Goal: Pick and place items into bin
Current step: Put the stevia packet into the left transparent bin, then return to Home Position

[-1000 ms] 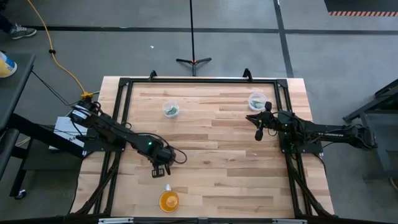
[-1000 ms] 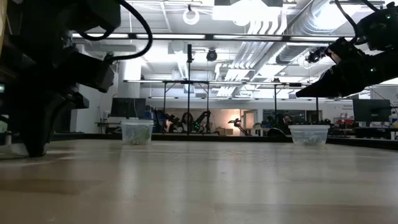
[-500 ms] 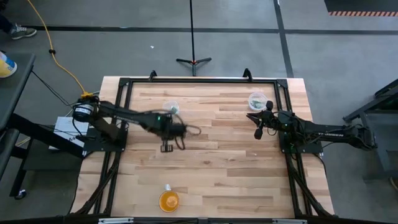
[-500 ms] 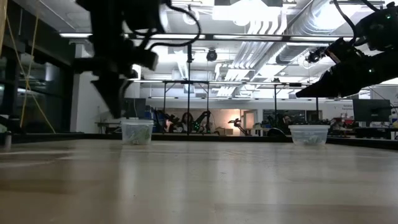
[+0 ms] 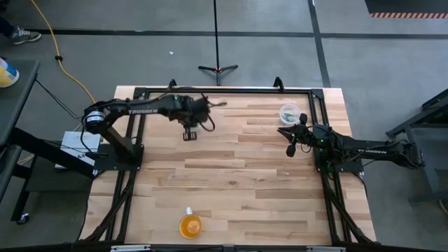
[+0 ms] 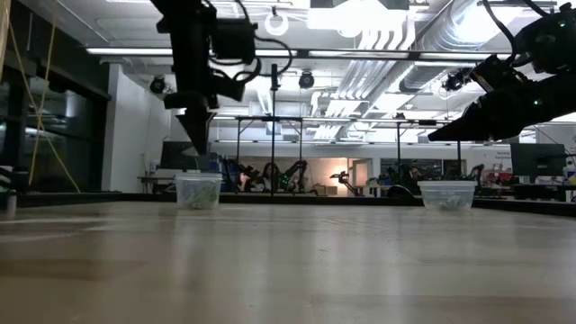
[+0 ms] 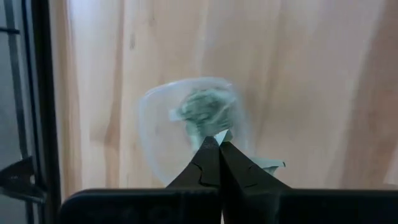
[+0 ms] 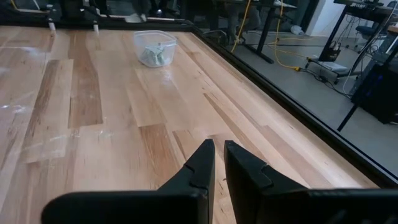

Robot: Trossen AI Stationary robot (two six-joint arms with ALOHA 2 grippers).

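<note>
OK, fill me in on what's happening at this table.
The left gripper hangs over a clear cup of pale-green pieces at the table's far left, fingers shut on a small pale piece at their tips. The right gripper waits, shut, near the second clear cup at the far right. An orange cup sits alone at the near edge.

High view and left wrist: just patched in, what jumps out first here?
The left gripper hangs shut above a clear cup of pale-green pieces near the table's far-left side, with a small pale piece pinched at its tips. The right gripper waits beside a second clear cup at the far right. An orange cup sits alone at the near edge.
</note>
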